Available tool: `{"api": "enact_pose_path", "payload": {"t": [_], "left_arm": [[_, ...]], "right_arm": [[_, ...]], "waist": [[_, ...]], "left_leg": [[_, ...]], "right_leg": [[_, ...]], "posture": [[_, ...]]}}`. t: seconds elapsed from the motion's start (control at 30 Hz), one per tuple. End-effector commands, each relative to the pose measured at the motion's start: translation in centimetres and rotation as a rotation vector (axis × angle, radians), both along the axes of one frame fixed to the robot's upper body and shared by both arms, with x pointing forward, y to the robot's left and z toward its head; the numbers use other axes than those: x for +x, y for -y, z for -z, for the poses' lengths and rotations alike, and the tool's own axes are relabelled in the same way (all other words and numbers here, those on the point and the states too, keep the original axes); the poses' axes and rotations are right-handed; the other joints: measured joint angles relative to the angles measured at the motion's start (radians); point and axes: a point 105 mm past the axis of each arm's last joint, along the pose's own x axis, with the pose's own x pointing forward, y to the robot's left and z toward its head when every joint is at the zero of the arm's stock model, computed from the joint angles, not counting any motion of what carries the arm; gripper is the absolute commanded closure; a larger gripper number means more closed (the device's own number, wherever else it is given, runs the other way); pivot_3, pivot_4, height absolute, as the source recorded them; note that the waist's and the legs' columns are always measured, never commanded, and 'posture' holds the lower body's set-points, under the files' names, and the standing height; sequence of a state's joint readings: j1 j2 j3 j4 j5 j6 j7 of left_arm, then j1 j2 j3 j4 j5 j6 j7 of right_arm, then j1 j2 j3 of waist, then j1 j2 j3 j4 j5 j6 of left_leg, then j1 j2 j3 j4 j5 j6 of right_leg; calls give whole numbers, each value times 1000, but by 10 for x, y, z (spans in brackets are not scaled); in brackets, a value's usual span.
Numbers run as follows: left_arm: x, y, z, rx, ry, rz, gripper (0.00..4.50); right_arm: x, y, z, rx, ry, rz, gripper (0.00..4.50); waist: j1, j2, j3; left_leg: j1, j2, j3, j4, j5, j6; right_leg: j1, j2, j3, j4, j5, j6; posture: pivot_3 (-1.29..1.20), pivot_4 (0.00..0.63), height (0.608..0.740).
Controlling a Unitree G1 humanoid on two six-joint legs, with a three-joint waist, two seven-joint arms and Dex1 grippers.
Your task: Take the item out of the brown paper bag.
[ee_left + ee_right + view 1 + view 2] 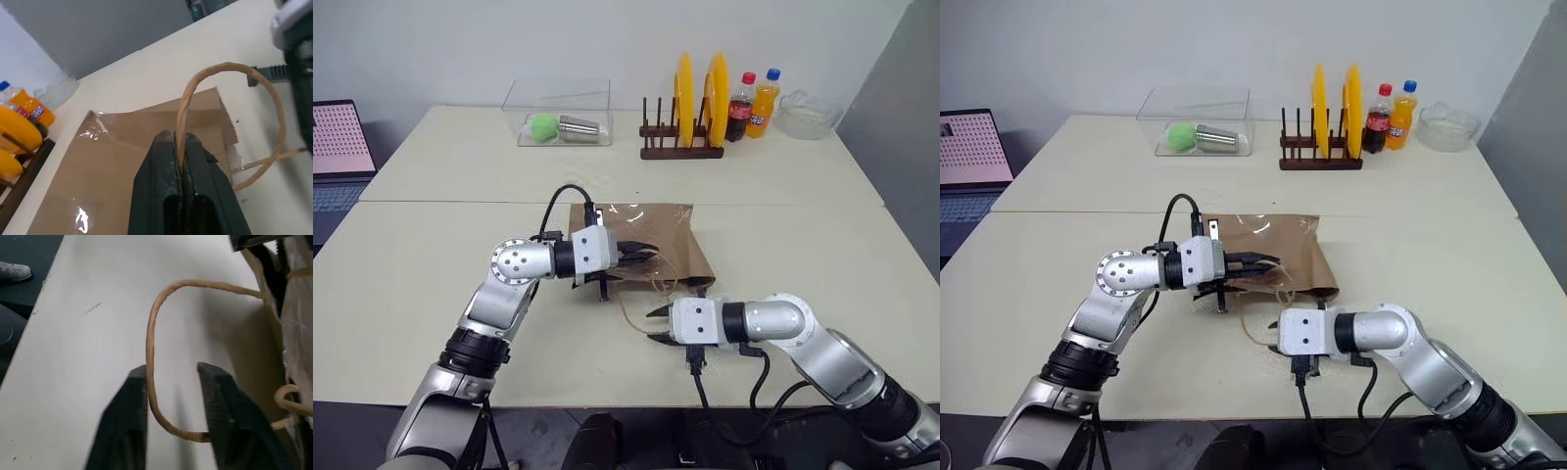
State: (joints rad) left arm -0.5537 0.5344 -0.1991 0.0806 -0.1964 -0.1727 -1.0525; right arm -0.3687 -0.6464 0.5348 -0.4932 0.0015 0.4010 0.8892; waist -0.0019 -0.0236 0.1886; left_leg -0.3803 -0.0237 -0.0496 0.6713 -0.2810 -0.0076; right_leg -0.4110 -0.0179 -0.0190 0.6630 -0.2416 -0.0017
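Bag: I see the brown paper bag (651, 243) lying flat on the surface (822, 264), near the middle, its mouth toward me and its two cord handles at that end.
Left gripper: my left gripper (644, 253) is clamped tight on one cord handle (230, 73); in the left wrist view the cord runs straight down between the closed fingers (156, 176) and loops out over the bag's mouth edge.
Right gripper: my right gripper (658, 325) sits just in front of the bag's mouth, pointing left. In the right wrist view its fingers (124, 416) stand apart with the other cord handle (151, 357) passing between them. The cord lies against the inner face of one finger, and I cannot tell if it touches the other, so I would not call it gripped.
Bag contents: I cannot see inside the bag from any view.
Back of surface: a clear box (558, 113) with a green ball (543, 125) and a metal cup (579, 127), a plate rack (680, 147) with two yellow plates (683, 98), two bottles (752, 106), a glass bowl (808, 113).
Left edge: a laptop (337, 157).
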Motion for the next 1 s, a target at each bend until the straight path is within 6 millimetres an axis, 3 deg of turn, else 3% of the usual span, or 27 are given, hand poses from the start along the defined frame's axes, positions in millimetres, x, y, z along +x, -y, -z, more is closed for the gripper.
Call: {"api": "enact_pose_path", "payload": {"t": [0.03, 0.43, 0.67, 0.8, 0.97, 1.0], "left_arm": [[12, 5, -35, -95, 32, -64, 4500], [65, -1, -94, -272, -89, -329, 4500], [78, -8, -115, -330, -98, -388, 4500], [76, -6, -128, -376, -87, -354, 4500], [56, -1, -120, -345, -108, -237, 4500], [52, -2, -117, -335, -111, -223, 4500]], "right_arm": [[2, -4, 1, -9, 32, -12, 4350], [6, 6, 47, -161, 25, -18, 4474], [3, 9, 54, -200, 34, -44, 4474], [4, 8, 50, -175, 62, -44, 4474], [17, -5, 15, -16, 148, -1, 4474], [17, -5, 11, 2, 141, 6, 4295]], "waist": [[0, 0, 0], [1, 0, 0], [0, 0, 0], [0, 0, 0], [-1, 0, 0], [-1, 0, 0]], "left_leg": [[0, 0, 0, 0, 0, 0], [-1, -1, -1, 3, 0, 0], [0, -1, -1, 4, 1, -1], [-1, -1, -1, 5, 2, -4], [-1, -1, -1, 5, 3, -5], [-1, -1, 0, 4, 3, -5]], "right_leg": [[0, 0, 0, 0, 0, 0], [0, 0, -1, 1, 0, 0], [1, 0, 0, 1, 0, 0], [1, 0, 0, 1, 0, 0], [1, 0, 0, 1, 0, 0], [0, 0, 1, 2, 0, 0]], "posture": [[0, 150, 740], [0, 150, 740], [0, 150, 740], [0, 150, 740], [0, 150, 740], [0, 150, 740]]}}
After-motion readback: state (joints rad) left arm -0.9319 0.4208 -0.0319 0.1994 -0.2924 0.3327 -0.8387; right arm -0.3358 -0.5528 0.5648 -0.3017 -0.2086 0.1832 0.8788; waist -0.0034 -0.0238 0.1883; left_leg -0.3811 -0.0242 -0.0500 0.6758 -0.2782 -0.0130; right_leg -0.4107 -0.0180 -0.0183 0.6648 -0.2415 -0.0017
